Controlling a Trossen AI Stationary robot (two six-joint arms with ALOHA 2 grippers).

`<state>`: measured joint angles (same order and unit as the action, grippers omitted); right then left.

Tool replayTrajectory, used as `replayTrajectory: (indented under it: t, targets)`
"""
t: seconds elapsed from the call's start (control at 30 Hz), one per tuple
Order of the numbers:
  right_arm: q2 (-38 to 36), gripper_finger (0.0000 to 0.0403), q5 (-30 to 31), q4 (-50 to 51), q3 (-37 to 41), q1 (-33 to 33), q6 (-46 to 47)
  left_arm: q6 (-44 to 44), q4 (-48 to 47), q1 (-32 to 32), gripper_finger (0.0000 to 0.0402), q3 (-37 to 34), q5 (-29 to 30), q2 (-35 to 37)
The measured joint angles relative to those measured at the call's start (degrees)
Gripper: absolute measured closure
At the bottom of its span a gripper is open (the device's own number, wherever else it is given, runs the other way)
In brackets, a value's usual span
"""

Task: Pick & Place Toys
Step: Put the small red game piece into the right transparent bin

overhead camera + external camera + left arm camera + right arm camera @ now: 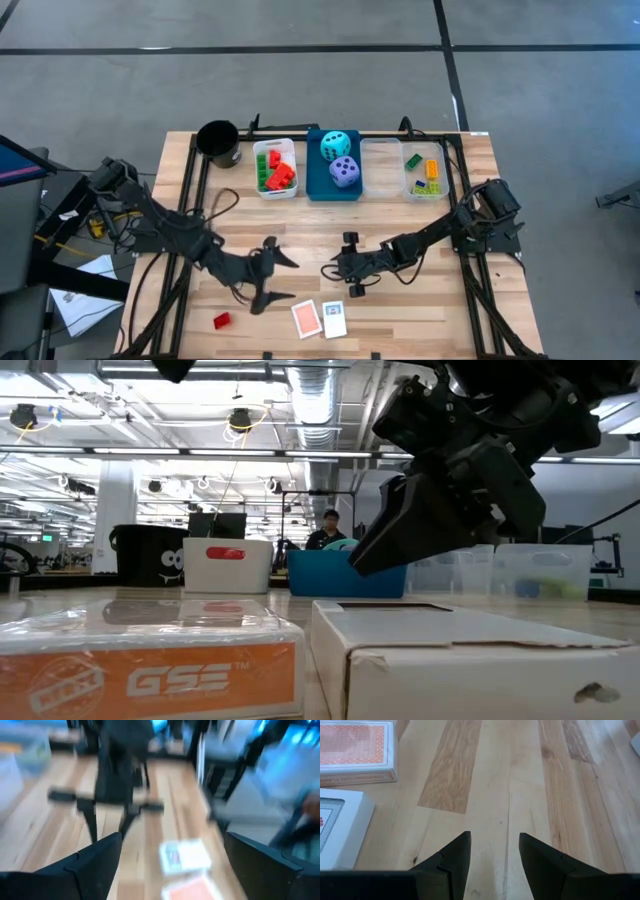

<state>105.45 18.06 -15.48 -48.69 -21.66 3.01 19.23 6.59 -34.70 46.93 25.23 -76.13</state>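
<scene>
Two small card boxes lie flat on the table near its front edge, one orange (pixel 307 318) and one white (pixel 334 318). A red brick (pixel 222 320) lies to their left. My left gripper (pixel 288 280) is open wide and empty, just beyond the cards, which show between its fingers in the left wrist view (pixel 184 856). My right gripper (pixel 328 270) is open and empty, low over bare wood (pixel 495 837), facing the left gripper. The orange card box (pixel 355 750) and the white one (pixel 337 830) lie beside it. The cyan die (pixel 336 144) and purple die (pixel 344 172) sit in the blue bin (pixel 316 188).
A row stands along the far edge: a black cup (pixel 218 140), a white bin (pixel 292 190) with red and green bricks, the blue bin, and two clear bins (pixel 380 165), one with green, yellow and orange bricks (pixel 428 170). A person shows in the room beyond (pixel 330 530).
</scene>
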Motion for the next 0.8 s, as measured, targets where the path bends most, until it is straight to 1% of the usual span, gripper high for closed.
replayTrajectory:
  t: [0.07, 0.17, 0.23, 0.37, 0.43, 0.6, 0.8]
  targets:
    - [0.0, 0.0241, 0.0, -0.33, 0.02, 0.05, 0.13, 0.54, -8.76, -1.05, 0.0055, 3.31, -0.01, -1.43]
    - [0.0, 0.0241, 0.0, -0.49, 0.02, 0.07, 1.32, 0.51, -16.67, -2.05, 0.0056, 9.68, 0.01, -4.4]
    - [0.0, 0.0241, 0.0, -0.47, 0.02, 0.08, 1.51, 0.66, -24.38, -2.64, 0.0059, 13.74, 0.04, -6.36]
    - [0.0, 0.0241, 0.0, -0.35, 0.02, 0.06, 1.53, 5.22, -39.17, -3.0, 0.0067, 19.54, -1.04, -10.39]
    - [0.0, 0.0241, 0.0, -0.15, 0.02, 0.01, 1.53, 9.64, -43.71, -3.19, 0.007, 20.76, -3.56, -11.27]
    - [0.0, 0.0241, 0.0, 0.21, 0.02, -0.01, 1.53, 20.26, -51.46, -3.32, 0.0073, 20.75, -11.16, -11.83]
    - [0.0, 0.0241, -0.03, 0.47, 0.02, -0.01, 1.53, 28.3, -58.32, -4.15, 0.0073, 20.75, -15.88, -11.83]
